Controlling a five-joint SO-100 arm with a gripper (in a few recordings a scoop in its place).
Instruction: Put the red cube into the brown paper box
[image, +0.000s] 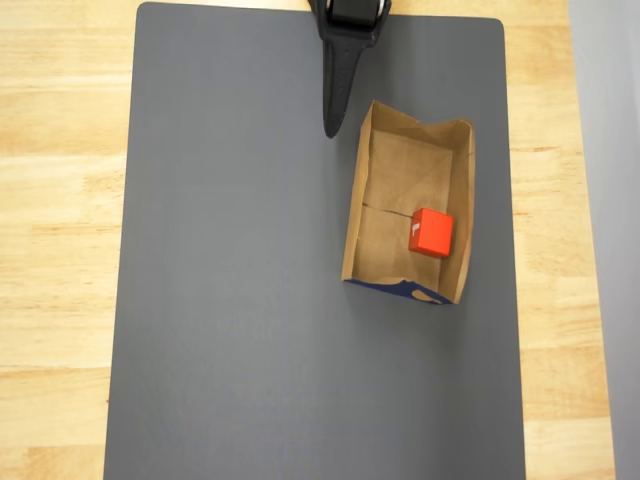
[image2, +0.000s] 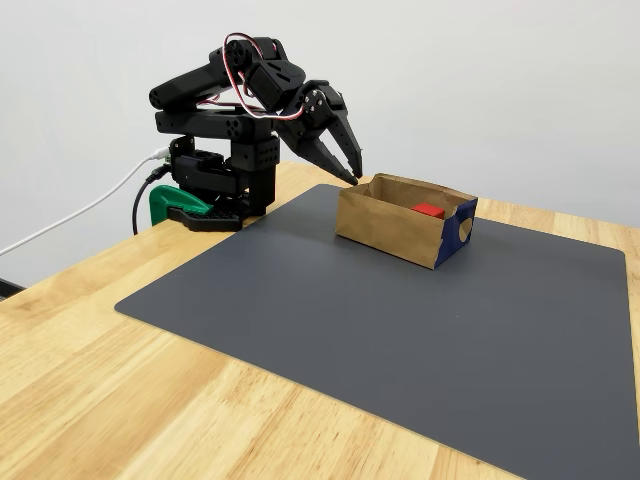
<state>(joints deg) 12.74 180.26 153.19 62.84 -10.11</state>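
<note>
At the top centre of the overhead view the gripper (image: 329, 128) hangs empty with jaws closed, beside the brown paper box (image: 360, 190) holding the red cube (image: 431, 232).

— What sort of place is this?

— It looks like a small robot test room or lab. A light wooden table top (image2: 120, 380) stands by a plain pale wall (image2: 480, 80) with nothing on it.

— What else shows it?

— A big dark grey flat mat (image: 230, 300) lies on the wood as a work spot. A small black robot arm with red and white wires (image2: 245, 120) is held to the table edge by a green clamp (image2: 170, 203), and a white cable (image2: 70, 220) runs off from it.
</note>
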